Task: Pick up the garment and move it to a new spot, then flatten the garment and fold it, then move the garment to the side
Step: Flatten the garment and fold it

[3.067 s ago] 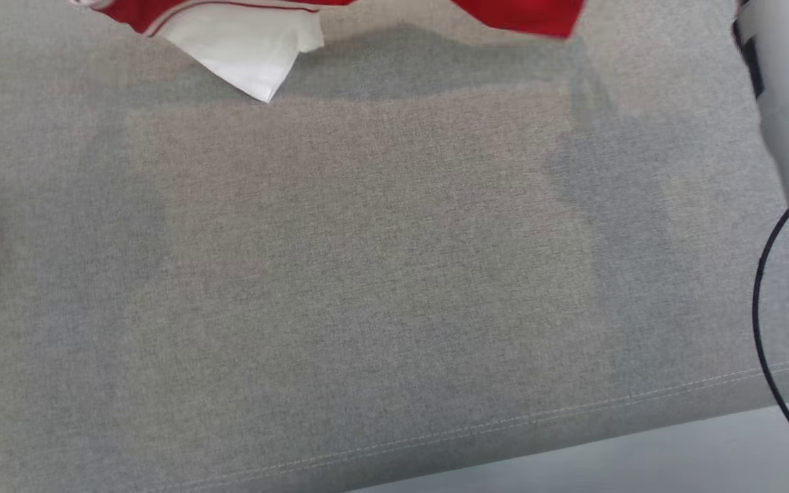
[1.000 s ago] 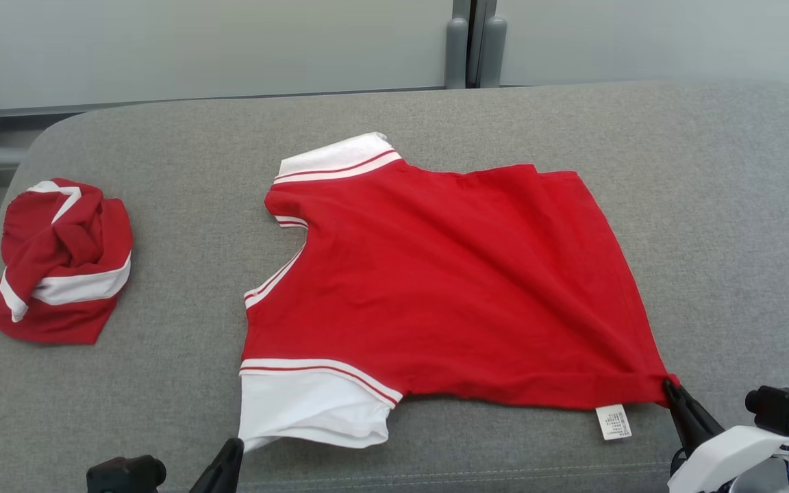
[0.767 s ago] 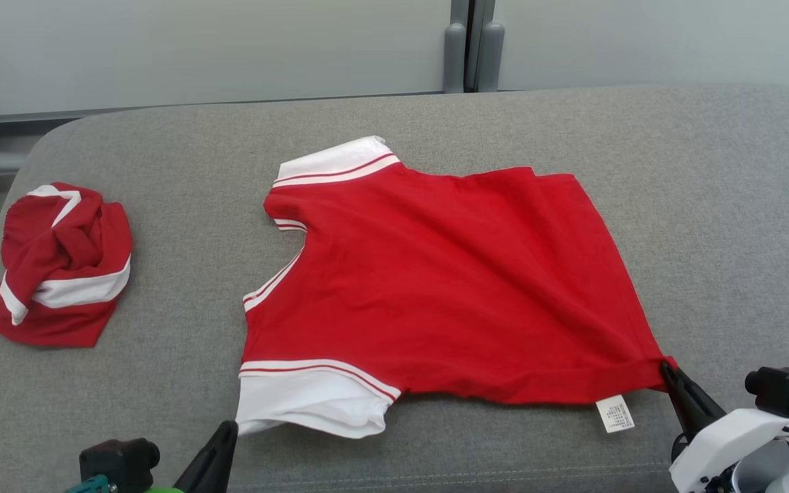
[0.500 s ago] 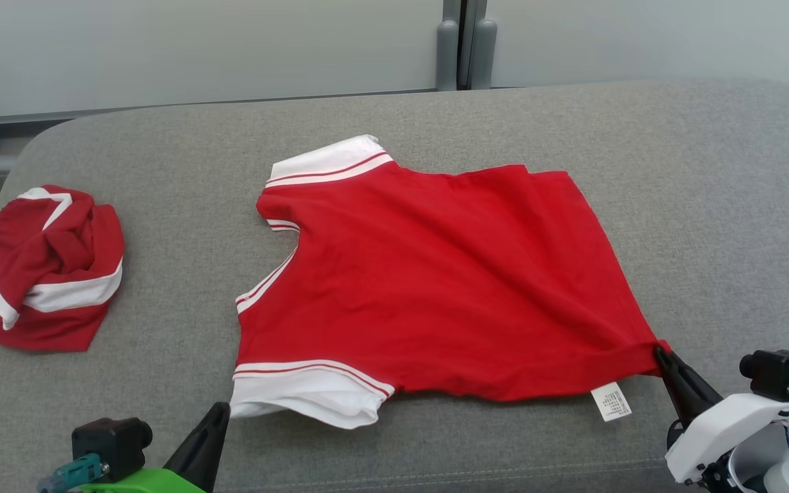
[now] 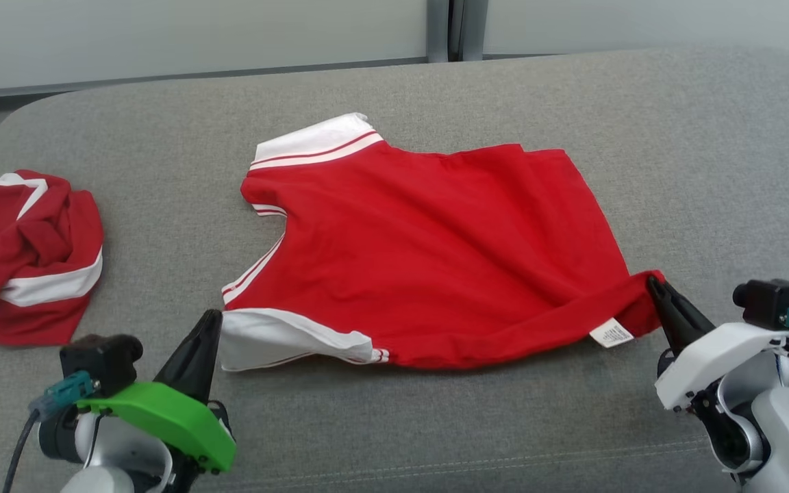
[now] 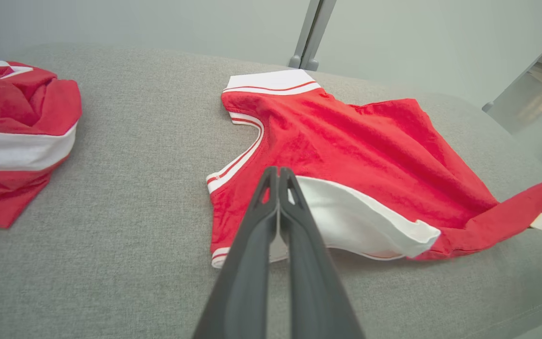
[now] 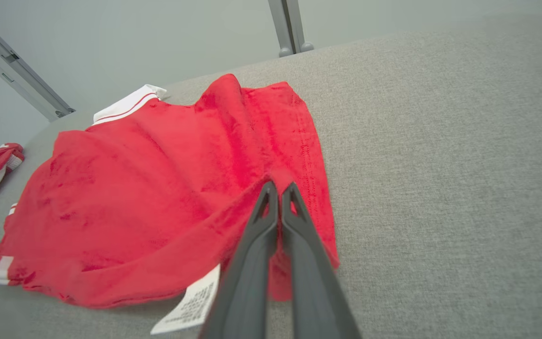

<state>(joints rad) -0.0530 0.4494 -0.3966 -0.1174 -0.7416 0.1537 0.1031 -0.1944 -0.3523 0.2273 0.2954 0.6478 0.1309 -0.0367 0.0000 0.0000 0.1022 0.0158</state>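
Note:
The garment (image 5: 422, 253) is a red T-shirt with white, red-striped sleeves, spread across the grey cushion (image 5: 709, 137), neck to the left. My left gripper (image 5: 211, 316) is shut on the near white sleeve (image 5: 278, 339), lifting its edge and folding it back over the red body (image 6: 346, 146). My right gripper (image 5: 653, 281) is shut on the near hem corner, raised and pulled inward, with a white care label (image 5: 612, 333) hanging just left of it. In the right wrist view the hem (image 7: 275, 181) bunches at my fingers (image 7: 257, 245). The near edge rolls up between both grips.
A second red and white garment (image 5: 24, 257) lies crumpled at the cushion's left end. Bare grey fabric runs to the right (image 5: 730, 178) and along the front seam (image 5: 504, 445). A grey wall with a vertical post (image 5: 448, 27) stands behind.
Both grippers have lifted the shirt's near edge and carried it away from me, so sleeve and hem corner now fold up over the body. The head camera has tilted.

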